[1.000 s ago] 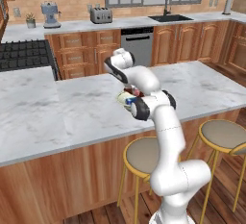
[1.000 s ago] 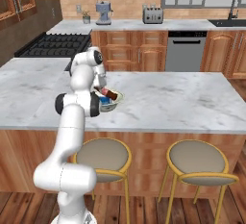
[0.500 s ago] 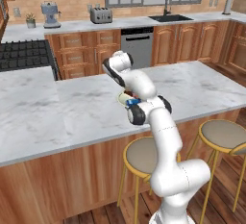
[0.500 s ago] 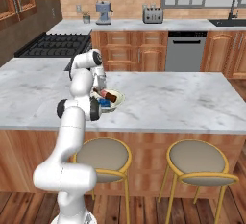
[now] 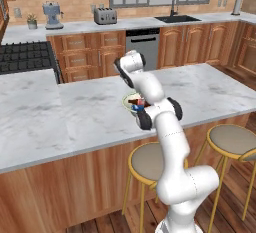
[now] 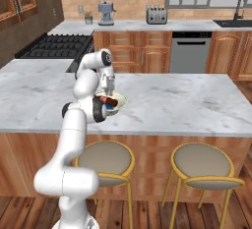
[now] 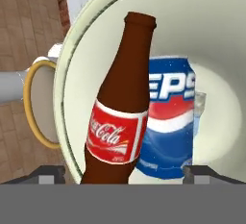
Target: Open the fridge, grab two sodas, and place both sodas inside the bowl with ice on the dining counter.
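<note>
The pale cream-green bowl (image 7: 206, 31) sits on the dining counter (image 5: 75, 112). Inside it the dark-brown bottle (image 7: 120, 98) with a red label lies slanted against the blue can (image 7: 170, 117), with a piece of ice (image 7: 199, 103) beside the can. My gripper (image 7: 124, 172) hangs open just above the bowl, its tips wide apart on either side of the bottle's base and not touching it. From the base, the gripper (image 6: 109, 93) points down into the bowl (image 6: 119, 100). The fridge is out of view.
Yellow-rimmed stools (image 6: 204, 161) stand under the counter's near edge. Behind the marble slab (image 6: 187, 100) are the stove (image 6: 54, 46), dishwasher (image 6: 189, 53), toaster (image 6: 156, 14) and sink (image 5: 177, 18) along the wall counter.
The jaws have gone from shut to wide open, letting go of the bottle, which now rests in the bowl against the can. The arm has moved a little to the right.
</note>
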